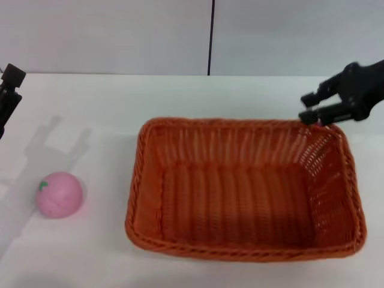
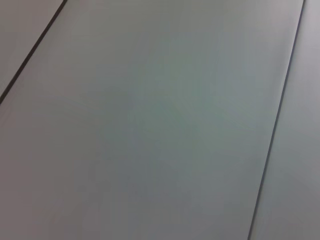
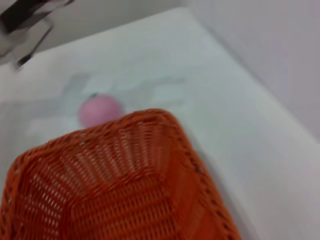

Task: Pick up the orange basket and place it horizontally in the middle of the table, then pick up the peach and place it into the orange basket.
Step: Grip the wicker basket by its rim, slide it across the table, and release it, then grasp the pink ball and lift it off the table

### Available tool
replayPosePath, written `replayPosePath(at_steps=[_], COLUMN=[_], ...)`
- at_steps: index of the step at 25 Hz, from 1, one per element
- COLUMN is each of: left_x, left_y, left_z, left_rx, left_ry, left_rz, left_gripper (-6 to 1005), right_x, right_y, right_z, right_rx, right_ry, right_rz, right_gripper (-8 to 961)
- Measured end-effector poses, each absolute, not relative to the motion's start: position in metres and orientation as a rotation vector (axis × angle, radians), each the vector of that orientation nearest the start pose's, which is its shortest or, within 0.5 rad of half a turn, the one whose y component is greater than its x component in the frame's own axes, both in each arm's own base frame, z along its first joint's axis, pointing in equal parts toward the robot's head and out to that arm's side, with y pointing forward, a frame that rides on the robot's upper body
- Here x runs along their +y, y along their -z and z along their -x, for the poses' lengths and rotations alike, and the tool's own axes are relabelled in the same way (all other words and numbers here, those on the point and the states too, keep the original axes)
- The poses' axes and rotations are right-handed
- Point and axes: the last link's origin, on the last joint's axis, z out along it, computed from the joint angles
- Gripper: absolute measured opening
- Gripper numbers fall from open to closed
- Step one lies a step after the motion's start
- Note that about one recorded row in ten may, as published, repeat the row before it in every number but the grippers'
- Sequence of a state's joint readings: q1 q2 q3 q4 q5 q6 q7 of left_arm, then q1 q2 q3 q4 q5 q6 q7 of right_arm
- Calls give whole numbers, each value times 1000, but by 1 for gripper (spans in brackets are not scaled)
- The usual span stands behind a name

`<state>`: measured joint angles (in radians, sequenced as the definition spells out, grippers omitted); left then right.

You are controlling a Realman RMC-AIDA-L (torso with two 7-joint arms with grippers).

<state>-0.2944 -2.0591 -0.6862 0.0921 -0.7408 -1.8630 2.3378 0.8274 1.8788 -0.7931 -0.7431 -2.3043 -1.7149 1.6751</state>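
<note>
The orange basket (image 1: 246, 189) sits flat on the white tabletop (image 1: 90, 108), long side across, a bit to the right of the middle, and it has nothing in it. The right gripper (image 1: 312, 108) is at the basket's far right corner, with its fingers apart and one of them just at the braided rim. It may be touching, but I cannot tell for sure. If that gripper pulls away while a finger is caught in the woven rim, I think the basket could get dragged or turned out of place. The peach (image 1: 59, 194) lies on the tabletop to the left of the basket, well apart from it. It is round, so a small bump could make it roll away, maybe toward the near edge. The left gripper (image 1: 8, 90) is up at the far left side, away from the peach, and its fingers are apart. Nothing stands between the peach and the basket. The basket's near left wall is the one thing to lift over, so a low carry could knock the peach against the rim.
</note>
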Motion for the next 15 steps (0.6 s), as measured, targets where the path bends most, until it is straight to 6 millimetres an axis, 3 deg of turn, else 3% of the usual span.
replayPosePath(at_steps=[4,6,8,10,11,15], left_x=[230,227,225,222,218,211], left_y=[-31,-32,-32,-33,-33,-32], left_z=[326,328,329,331,334,340], left_rx=[-601,-601,-601,-599,-600,-605], left_ry=[1372,1365,1359,1341,1314,1244], left_rz=[1695,1710,1724,1762,1807,1909], left_gripper=[841,841,841,841,841,841], right_x=[394,388,385,377,365,340], right_y=[-77,-86,-91,-100,-111,-120], right_z=[-216,-227,-231,-241,-254,-279], right_rx=[513,546,554,570,569,562], right_ry=[-227,-427,-509,-686,-864,-1037], right_rz=[2922,2817,2770,2649,2492,2259], right_gripper=[337,359,381,392,392,392])
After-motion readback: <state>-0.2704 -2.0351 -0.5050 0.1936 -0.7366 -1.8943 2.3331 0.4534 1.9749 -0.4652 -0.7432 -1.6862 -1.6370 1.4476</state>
